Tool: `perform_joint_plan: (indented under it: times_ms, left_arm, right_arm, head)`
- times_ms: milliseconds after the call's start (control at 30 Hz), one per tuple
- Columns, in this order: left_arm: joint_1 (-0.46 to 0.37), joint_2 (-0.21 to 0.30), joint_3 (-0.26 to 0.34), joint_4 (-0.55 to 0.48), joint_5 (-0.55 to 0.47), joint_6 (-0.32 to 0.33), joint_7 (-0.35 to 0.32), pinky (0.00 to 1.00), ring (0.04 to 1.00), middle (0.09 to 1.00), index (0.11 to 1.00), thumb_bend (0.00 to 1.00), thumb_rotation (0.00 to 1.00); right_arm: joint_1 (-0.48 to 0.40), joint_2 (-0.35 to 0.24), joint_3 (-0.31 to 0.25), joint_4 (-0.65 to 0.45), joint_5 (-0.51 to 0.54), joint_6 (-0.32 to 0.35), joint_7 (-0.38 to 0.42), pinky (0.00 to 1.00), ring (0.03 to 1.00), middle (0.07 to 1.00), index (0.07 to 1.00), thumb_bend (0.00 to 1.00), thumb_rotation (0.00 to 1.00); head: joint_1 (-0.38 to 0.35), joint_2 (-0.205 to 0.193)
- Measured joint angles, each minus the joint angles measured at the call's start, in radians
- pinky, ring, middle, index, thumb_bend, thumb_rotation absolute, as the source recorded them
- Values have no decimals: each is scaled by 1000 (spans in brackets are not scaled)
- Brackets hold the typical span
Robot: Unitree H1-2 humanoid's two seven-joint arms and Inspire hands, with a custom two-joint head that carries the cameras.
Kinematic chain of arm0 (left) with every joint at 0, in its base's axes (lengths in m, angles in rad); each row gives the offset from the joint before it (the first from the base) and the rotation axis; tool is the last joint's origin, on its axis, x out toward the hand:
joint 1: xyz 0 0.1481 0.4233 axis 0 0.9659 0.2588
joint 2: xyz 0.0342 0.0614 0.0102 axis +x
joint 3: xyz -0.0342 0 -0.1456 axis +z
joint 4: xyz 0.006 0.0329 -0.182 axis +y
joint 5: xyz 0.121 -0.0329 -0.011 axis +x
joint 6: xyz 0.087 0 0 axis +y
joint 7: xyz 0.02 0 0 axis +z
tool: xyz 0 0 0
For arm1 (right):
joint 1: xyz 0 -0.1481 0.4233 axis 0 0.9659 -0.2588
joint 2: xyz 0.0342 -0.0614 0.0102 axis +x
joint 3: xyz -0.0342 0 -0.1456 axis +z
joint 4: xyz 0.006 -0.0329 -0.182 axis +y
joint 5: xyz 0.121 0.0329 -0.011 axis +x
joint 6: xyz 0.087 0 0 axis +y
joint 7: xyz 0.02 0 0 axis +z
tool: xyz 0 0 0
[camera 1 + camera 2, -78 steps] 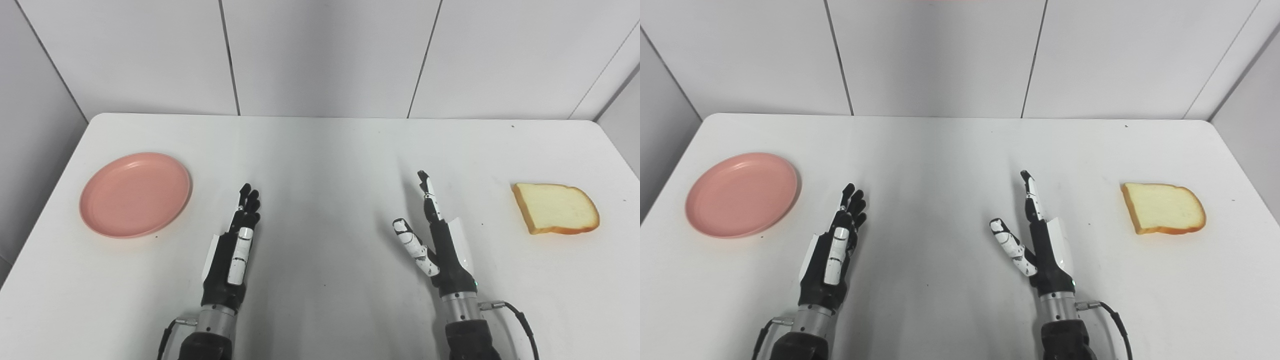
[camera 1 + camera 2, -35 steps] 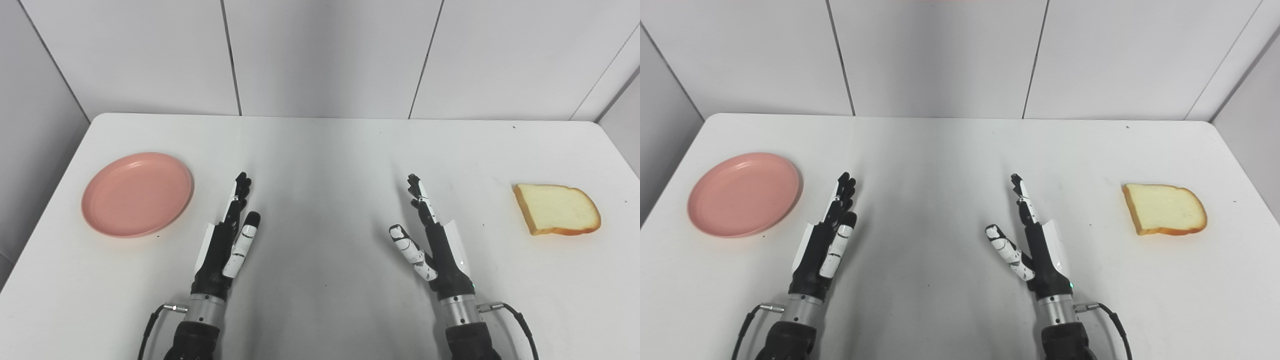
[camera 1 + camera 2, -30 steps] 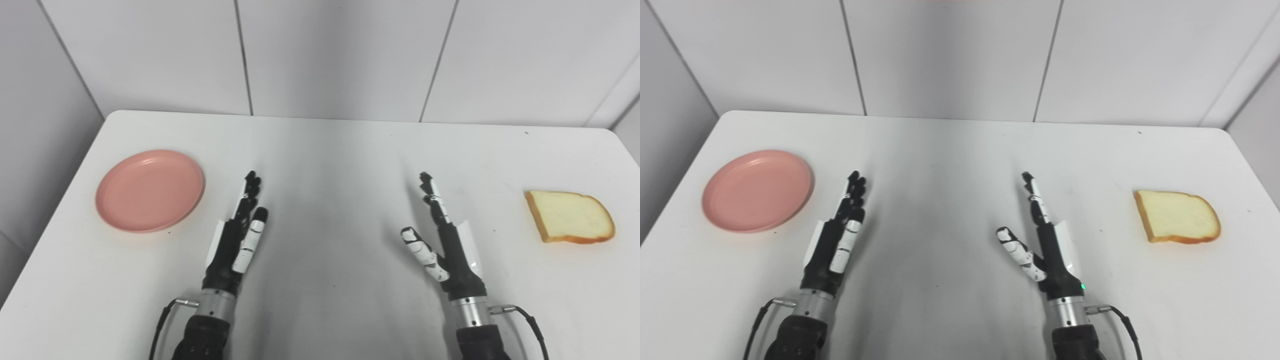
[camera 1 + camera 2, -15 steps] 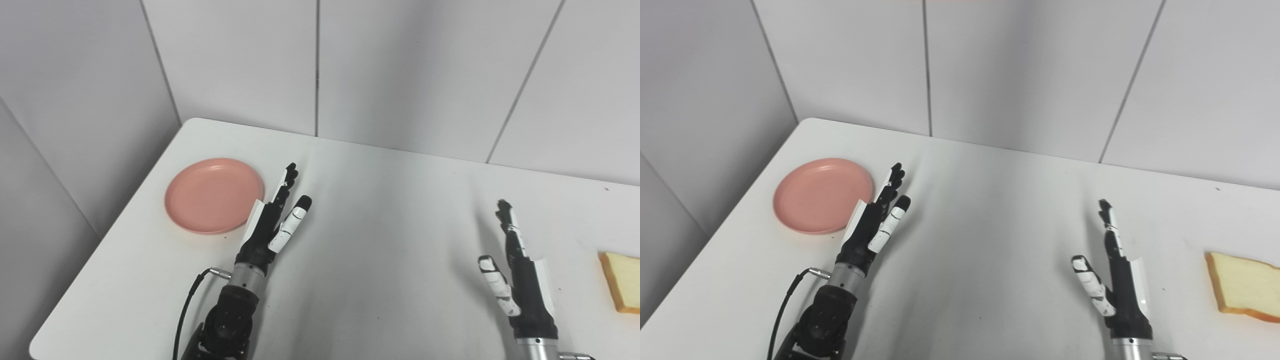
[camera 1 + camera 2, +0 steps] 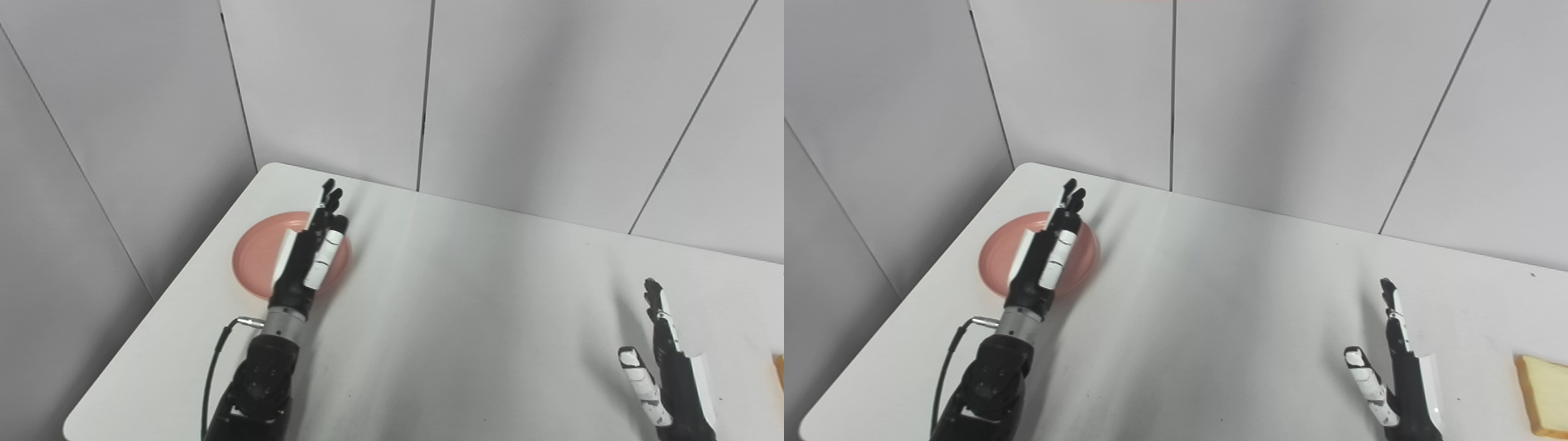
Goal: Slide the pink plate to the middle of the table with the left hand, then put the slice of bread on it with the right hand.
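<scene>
The white table [image 5: 1213,318] bears everything; the pink plate [image 5: 995,260] lies near its far left corner; the left hand [image 5: 1047,251] hangs over the plate with fingers straight and spread, holding nothing; the right hand [image 5: 1396,373] stands open and empty near the front; the bread slice [image 5: 1543,389] lies at the right edge.

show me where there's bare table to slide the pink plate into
The widest bare patch of table lies between the left hand and the right hand. The far strip along the wall is bare too. The only crowding is at the far-left corner, where the left hand overlaps the pink plate. The bread sits at the right edge.
</scene>
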Motion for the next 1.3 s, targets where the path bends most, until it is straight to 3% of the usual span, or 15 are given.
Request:
perform_joint_plan:
  times_ms: [167,367,500,567,700,933,1067,1300]
  left_arm:
    - [-28,34,70,12,-55,-33,24,912,885,882,867,828,1000]
    - [-80,56,145,26,-143,-14,32,840,828,832,817,822,1000]
    - [-114,80,186,70,-151,-15,75,751,758,764,761,849,1000]
    - [-115,81,199,92,-148,-15,93,747,747,753,750,864,1000]
    - [-116,90,218,150,-151,-20,121,748,734,734,735,854,1000]
    - [-127,138,254,201,-154,-34,138,695,708,718,718,874,1000]
    - [-126,149,268,203,-152,-34,167,712,713,728,719,832,1000]
    - [-117,168,268,252,-198,-37,148,735,750,754,740,829,1000]
  right_arm:
    - [-1,-5,8,2,4,-4,-4,1000,991,984,994,668,1000]
    - [-3,-16,21,4,30,-6,-4,1000,997,987,994,675,1000]
    - [-4,-22,28,6,37,-6,-7,1000,982,976,987,701,1000]
    - [-4,-26,30,8,42,-6,-6,1000,983,978,987,694,1000]
    - [-11,-30,37,19,56,-7,-10,894,949,963,967,667,1000]
    - [-22,-41,47,37,77,-7,-25,902,954,967,958,633,1000]
    - [-22,-46,52,37,82,-7,-28,922,962,972,966,611,1000]
    - [-25,-51,64,39,82,-7,-46,932,968,976,970,646,1000]
  head:
    - [5,-8]
    - [11,-5]
    - [26,-5]
    - [37,-6]
    - [52,-22]
    - [60,-35]
    - [63,-37]
    - [64,-38]
